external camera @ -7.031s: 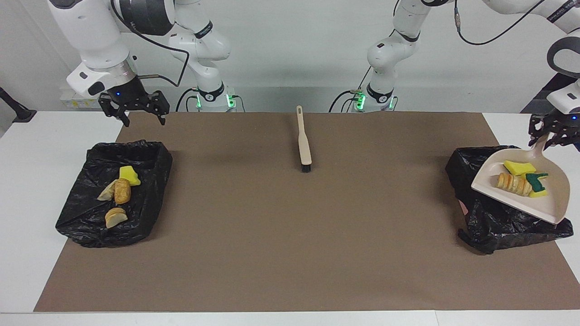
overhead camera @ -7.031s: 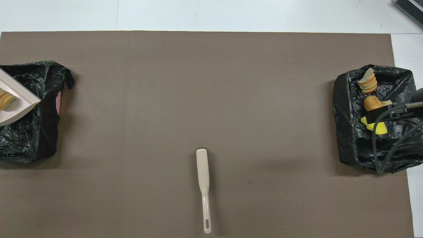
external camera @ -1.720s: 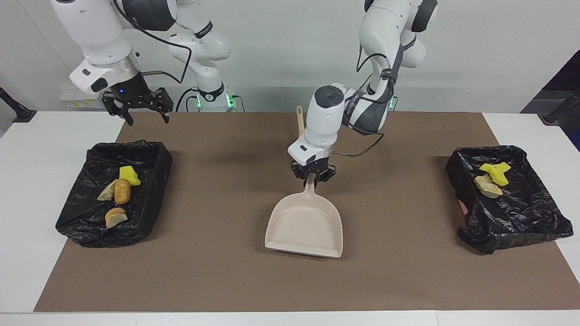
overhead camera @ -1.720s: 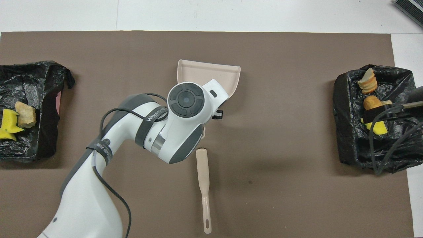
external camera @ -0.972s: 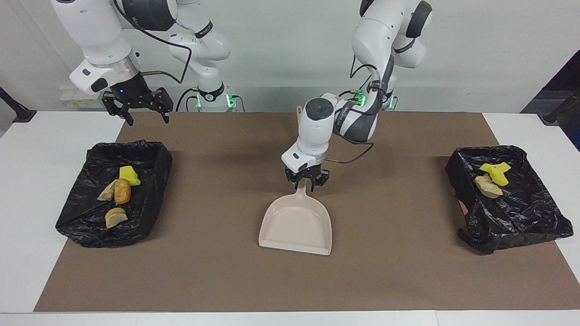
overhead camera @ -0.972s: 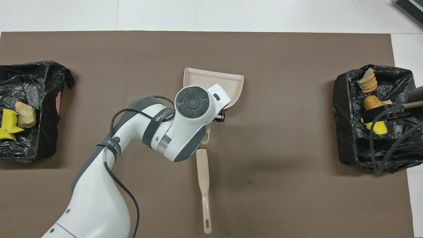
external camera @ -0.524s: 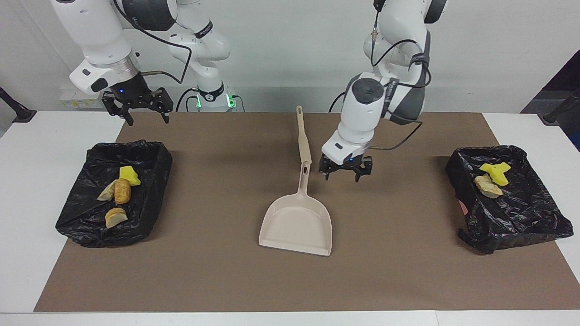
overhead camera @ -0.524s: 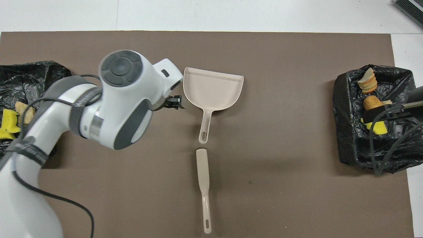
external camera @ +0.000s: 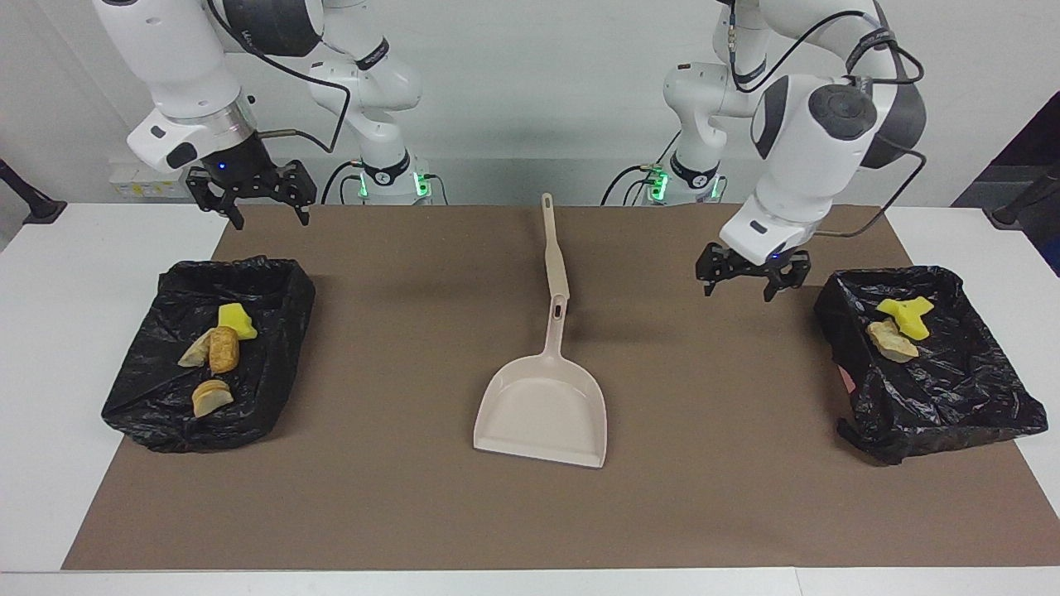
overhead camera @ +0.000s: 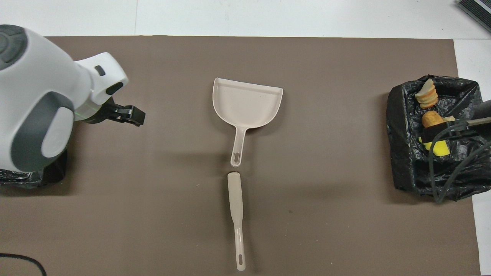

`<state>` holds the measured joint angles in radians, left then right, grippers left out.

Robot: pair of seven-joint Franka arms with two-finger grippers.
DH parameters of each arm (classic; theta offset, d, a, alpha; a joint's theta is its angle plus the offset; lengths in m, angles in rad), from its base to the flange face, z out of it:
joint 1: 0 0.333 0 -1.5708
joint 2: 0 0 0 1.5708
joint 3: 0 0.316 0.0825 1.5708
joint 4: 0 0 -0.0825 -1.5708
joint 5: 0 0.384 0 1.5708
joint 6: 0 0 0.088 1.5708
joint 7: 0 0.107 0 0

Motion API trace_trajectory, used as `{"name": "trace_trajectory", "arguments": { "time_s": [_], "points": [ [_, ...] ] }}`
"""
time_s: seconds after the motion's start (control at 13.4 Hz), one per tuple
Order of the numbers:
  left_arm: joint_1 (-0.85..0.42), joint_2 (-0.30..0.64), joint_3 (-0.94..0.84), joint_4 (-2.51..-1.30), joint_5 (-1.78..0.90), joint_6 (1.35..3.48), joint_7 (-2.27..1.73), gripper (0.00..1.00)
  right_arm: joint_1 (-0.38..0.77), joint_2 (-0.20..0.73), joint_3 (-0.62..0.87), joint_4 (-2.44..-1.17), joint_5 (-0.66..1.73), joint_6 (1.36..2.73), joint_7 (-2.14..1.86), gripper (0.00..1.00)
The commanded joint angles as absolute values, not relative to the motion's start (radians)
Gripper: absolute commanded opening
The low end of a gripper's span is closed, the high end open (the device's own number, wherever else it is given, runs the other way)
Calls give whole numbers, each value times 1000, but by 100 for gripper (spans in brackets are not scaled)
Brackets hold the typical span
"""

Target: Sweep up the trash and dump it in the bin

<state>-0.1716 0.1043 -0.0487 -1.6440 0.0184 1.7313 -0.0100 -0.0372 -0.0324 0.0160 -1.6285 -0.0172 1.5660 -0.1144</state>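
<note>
The trash lies in two black-bag-lined bins. The bin [external camera: 157, 414] at the right arm's end holds a yellow sponge piece [external camera: 236, 320] and bread-like chunks [external camera: 223, 349]. The bin [external camera: 952, 397] at the left arm's end holds a yellow sponge piece [external camera: 908, 314] and a tan chunk [external camera: 889, 339]. An empty beige dustpan [external camera: 542, 406] lies on the mat's middle with its handle toward the robots. My left gripper [external camera: 739, 290] hangs open and empty over the mat beside its bin. My right gripper [external camera: 267, 217] waits open above the mat's edge by the other bin.
A beige brush [external camera: 553, 248] lies on the brown mat [external camera: 397, 497], in line with the dustpan's handle and nearer to the robots. In the overhead view the left arm covers most of its bin [overhead camera: 23, 178]; the dustpan [overhead camera: 247, 103] and brush [overhead camera: 236, 203] show fully.
The left gripper let go of the dustpan's handle, opened, and swung away toward the bin at its own end. The dustpan stays flat on the mat. The right arm has not moved.
</note>
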Motion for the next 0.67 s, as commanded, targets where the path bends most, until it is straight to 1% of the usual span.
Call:
{"name": "trace_trajectory", "arguments": {
  "time_s": [0.0, 0.15, 0.37, 0.6],
  "points": [
    [-100, 45, -58, -1666, 15, 1668, 47, 100, -41, -37, 14, -1623, 2, 1557, -140, 100],
    [-81, 14, -55, -1637, 15, 1629, 100, 100, -41, -37, 14, -1623, 2, 1557, -140, 100],
    [-66, -61, -46, -1621, 14, 1580, 98, 100, -41, -37, 14, -1623, 2, 1557, -140, 100],
    [-64, -94, -44, -1595, 5, 1537, 97, 100, -41, -37, 14, -1623, 2, 1557, -140, 100]
  ]
}}
